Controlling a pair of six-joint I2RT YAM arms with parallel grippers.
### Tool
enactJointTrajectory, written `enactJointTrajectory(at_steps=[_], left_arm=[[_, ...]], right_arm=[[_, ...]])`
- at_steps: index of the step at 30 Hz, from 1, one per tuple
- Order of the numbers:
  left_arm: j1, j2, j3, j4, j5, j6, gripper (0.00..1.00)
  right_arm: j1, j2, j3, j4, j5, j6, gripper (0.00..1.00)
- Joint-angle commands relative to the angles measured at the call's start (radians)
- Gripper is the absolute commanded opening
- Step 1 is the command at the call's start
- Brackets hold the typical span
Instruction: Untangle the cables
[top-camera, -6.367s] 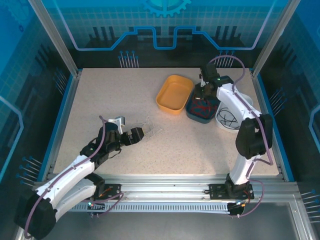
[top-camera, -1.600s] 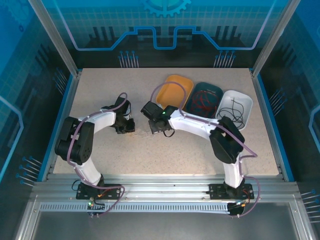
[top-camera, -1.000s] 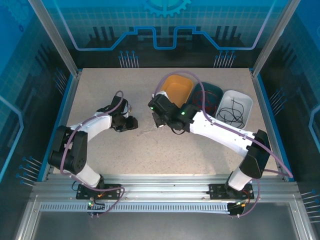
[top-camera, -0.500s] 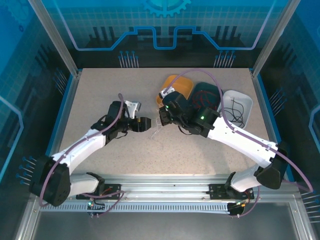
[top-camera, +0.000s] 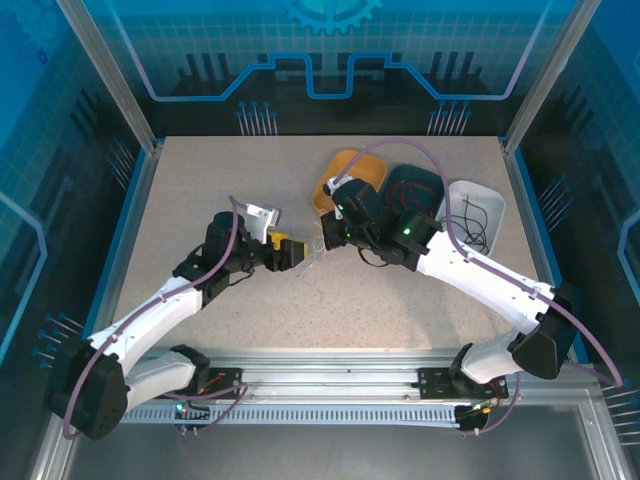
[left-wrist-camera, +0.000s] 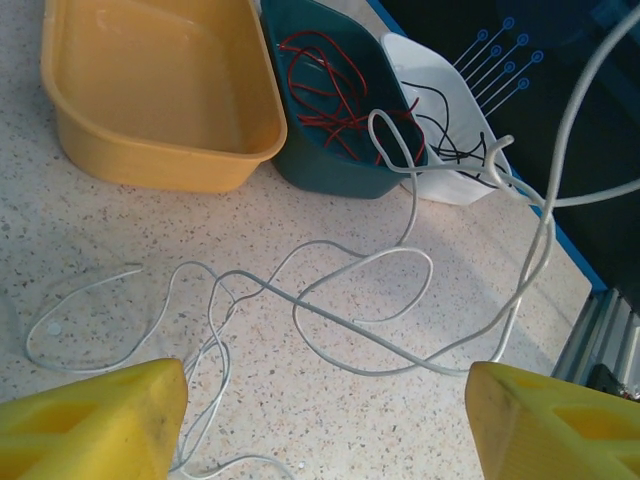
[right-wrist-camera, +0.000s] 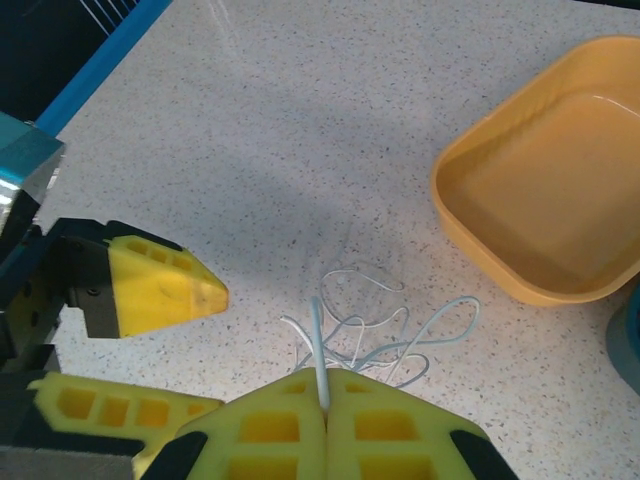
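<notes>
Your right claw (right-wrist-camera: 325, 405) is clenched on one strand of the white cable (left-wrist-camera: 352, 312), which rises from between its pads. The rest of the cable lies in loose loops near the middle of the tabletop (top-camera: 200, 190), just in front of the yellow bin (left-wrist-camera: 150, 165). Your left claw (left-wrist-camera: 322, 420) is released, jaws wide, facing the right claw, with the loops directly ahead and running across its gap. I judge the left arm the nearer one to take a loop. Red cables (left-wrist-camera: 322, 80) sit in the teal bin (left-wrist-camera: 330, 170).
</notes>
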Motion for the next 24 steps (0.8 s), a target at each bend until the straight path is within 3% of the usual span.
enactJointTrajectory(at_steps=[1, 7, 12, 18, 24], left_arm=[[-0.004, 0.032, 0.009, 0.065, 0.043, -0.04, 0.73], [-0.005, 0.058, -0.05, 0.165, 0.124, -0.04, 0.58], [-0.033, -0.004, -0.134, 0.269, 0.193, 0.037, 0.61], [-0.099, -0.126, -0.201, 0.282, 0.043, 0.318, 0.7], [-0.105, -0.114, -0.191, 0.265, -0.084, 0.497, 0.71]], right_arm=[[-0.017, -0.032, -0.013, 0.028, -0.035, 0.016, 0.0], [-0.033, -0.036, -0.026, 0.032, -0.052, 0.038, 0.0], [-0.061, -0.025, -0.016, 0.02, -0.085, 0.046, 0.0], [-0.091, -0.016, -0.002, 0.004, -0.153, 0.053, 0.0], [-0.099, -0.015, 0.001, 0.009, -0.201, 0.062, 0.0]])
